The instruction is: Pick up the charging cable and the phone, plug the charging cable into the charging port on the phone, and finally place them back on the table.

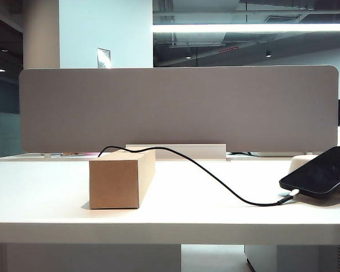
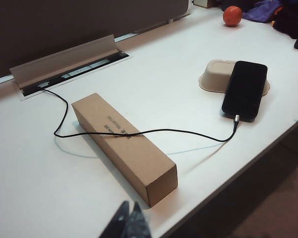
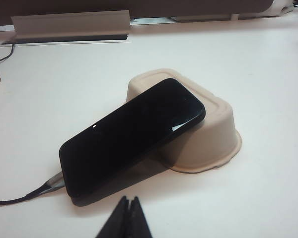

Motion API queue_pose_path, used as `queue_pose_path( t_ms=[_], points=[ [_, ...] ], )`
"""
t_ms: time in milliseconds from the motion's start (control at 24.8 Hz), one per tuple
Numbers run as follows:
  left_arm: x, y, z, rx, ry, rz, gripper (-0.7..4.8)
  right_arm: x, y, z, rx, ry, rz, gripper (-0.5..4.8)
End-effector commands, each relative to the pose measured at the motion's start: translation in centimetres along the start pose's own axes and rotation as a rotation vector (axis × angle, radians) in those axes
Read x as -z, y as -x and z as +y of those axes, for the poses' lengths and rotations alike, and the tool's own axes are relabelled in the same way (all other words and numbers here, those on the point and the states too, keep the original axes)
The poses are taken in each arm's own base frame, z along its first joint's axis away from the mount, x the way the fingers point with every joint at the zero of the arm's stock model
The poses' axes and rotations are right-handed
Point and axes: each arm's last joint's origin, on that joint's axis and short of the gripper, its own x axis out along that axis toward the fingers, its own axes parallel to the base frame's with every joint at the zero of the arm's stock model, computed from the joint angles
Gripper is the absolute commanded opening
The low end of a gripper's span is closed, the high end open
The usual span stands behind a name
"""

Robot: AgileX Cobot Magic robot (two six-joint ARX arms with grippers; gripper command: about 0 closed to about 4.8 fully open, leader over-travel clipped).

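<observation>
The phone lies tilted, with its far end propped on an upside-down cream tray and its near end down on the table. The charging cable is plugged into the charging port on the phone's low short edge — the little silvery plug sits right in it. From there the black cord runs across the white table, climbs over the top of a brown cardboard box, and goes back into a slot in the table with its flap lid up, just in front of the grey partition panel. The left gripper hangs above the near end of the box with its two black fingers nearly together. The right gripper hangs just in front of the phone's low end — its fingers are together, and empty. Far off in the left wrist view, an orange ball sits on the table.
</observation>
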Motion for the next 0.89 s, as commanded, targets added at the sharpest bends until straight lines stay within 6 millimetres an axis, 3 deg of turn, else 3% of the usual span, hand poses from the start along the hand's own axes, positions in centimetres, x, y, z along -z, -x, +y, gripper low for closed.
queue_pose_path(
  t_ms=[40,282,565,887],
  points=[
    [-0.2,0.0,0.1,-0.007,0.003,-0.019,-0.06,0.1,-0.1,0.0,0.002,0.006,-0.005,-0.05],
    [0.9,-1.6,0.5,-0.101,0.053,-0.041,-0.06,0.1,-0.1,0.0,0.002,0.006,-0.005,-0.05],
    [3.5,-4.5,1.3,-0.277,0.119,-0.107,-0.06,0.1,-0.1,0.0,0.002,0.006,-0.005,-0.05],
    [6.7,-6.0,2.0,-0.388,0.155,-0.107,-0.06,0.1,-0.1,0.0,0.002,0.006,-0.005,-0.05]
  ],
)
